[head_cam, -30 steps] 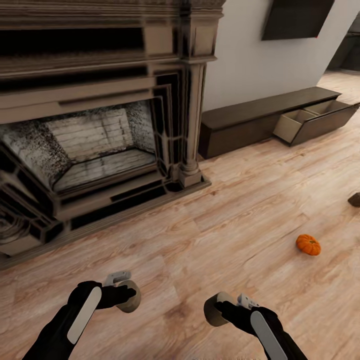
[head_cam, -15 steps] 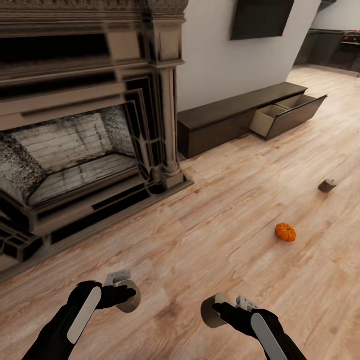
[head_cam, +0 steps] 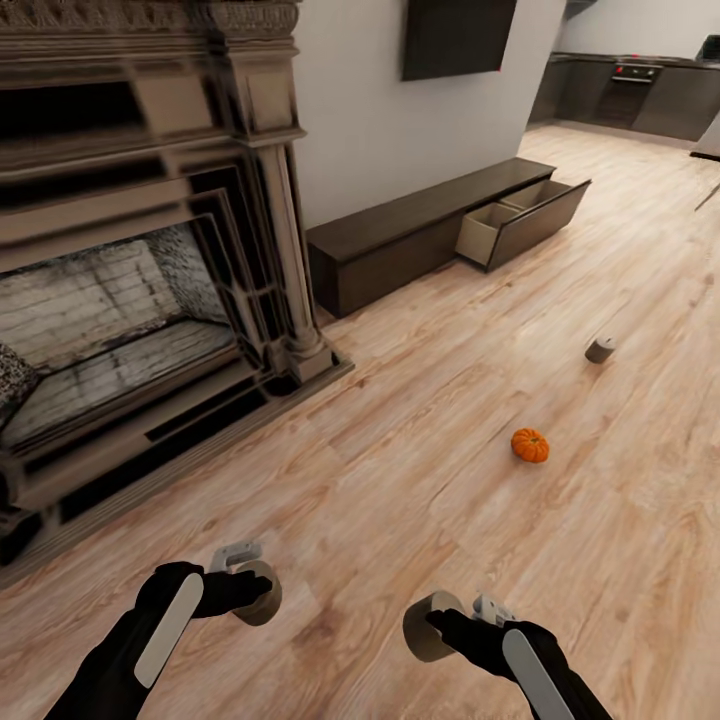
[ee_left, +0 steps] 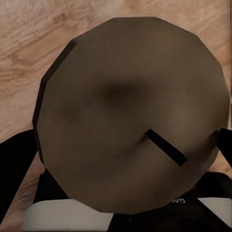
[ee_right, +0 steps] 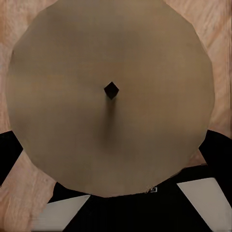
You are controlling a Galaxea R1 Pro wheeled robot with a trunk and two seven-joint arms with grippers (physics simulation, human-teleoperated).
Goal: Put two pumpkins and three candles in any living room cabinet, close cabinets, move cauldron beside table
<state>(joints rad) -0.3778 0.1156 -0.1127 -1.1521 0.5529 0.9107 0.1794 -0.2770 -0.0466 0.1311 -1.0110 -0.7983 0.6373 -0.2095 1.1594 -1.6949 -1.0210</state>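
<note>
Above the wood floor (head_cam: pixel 420 480), each tool (head_cam: pixel 262 592) (head_cam: pixel 420 627) grips a brown candle (ee_left: pixel 130 116) (ee_right: pixel 111 94).

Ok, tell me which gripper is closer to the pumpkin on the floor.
Right. The right gripper, holding a candle, sits nearer the pumpkin, which lies ahead and to its right. The left gripper, also holding a candle, is farther left.

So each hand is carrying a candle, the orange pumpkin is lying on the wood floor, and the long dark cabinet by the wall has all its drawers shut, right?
Not quite. In the head view the cabinet has a drawer pulled open at its far end, pale inside. The rest holds: the left gripper and right gripper each hold a candle, and the pumpkin lies on the floor.
</note>
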